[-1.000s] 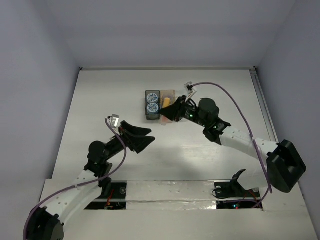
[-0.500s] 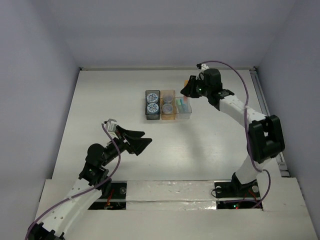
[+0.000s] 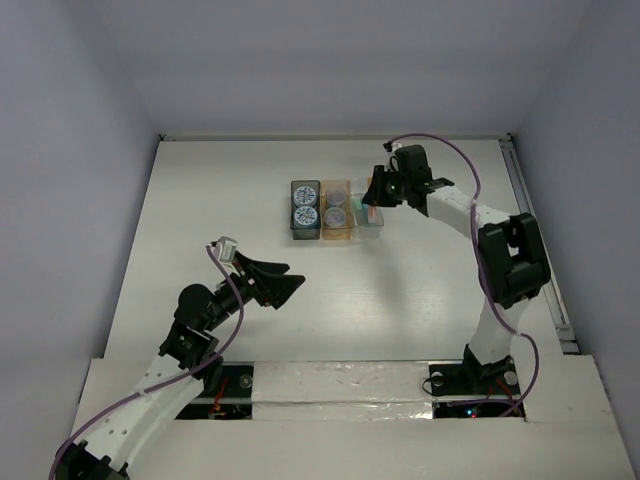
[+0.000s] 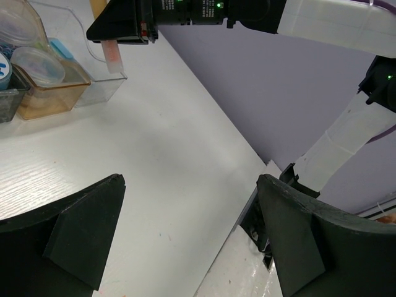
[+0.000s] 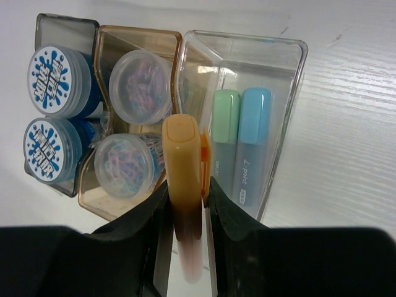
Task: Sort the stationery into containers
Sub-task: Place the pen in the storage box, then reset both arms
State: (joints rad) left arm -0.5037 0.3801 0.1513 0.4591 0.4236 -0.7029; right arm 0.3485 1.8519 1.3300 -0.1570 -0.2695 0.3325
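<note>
Three joined open-top boxes across the upper right-wrist frame: dark grey box (image 5: 65,20) with two blue-patterned discs (image 5: 51,80), translucent tan-orange box (image 5: 139,36) with two clear lidded pots (image 5: 144,86), clear plastic box (image 5: 291,80) with glossy green marker (image 5: 224,130) beside light blue marker (image 5: 253,136). Pinched narrowly in right gripper (image 5: 184,201), frame centre, over the tan-clear wall: orange marker (image 5: 182,154), lower end blurred. Left gripper (image 4: 185,235) spread wide, empty.

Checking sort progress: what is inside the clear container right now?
The clear container holds a green marker and a light blue marker side by side. The orange marker in the right gripper hides its left part.
</note>
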